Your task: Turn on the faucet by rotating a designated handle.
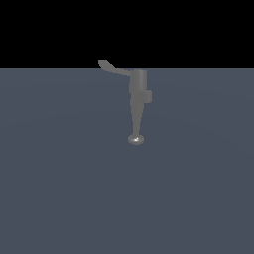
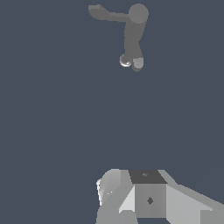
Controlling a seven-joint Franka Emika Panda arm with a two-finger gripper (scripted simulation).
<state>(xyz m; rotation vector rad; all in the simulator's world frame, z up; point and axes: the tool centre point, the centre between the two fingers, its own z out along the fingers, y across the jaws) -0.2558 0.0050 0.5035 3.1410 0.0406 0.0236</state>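
Fingers (image 2: pixel 131 210) nearest — spread cannot be told, one faucet (image 1: pixel 138 101) well apart, one handle (image 1: pixel 113 68) projecting sideways

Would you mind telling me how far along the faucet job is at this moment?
Nothing looks done yet. The faucet stands alone, its handle pointing to the exterior view's left, untouched. No contact is in hand: the arm is absent from the exterior view. Approaching, engaging and rotating the handle all remain.

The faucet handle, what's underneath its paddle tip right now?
Under the handle tip there is only bare grey floor; nothing sits there. The faucet body stands to one side. No fingers are near it.
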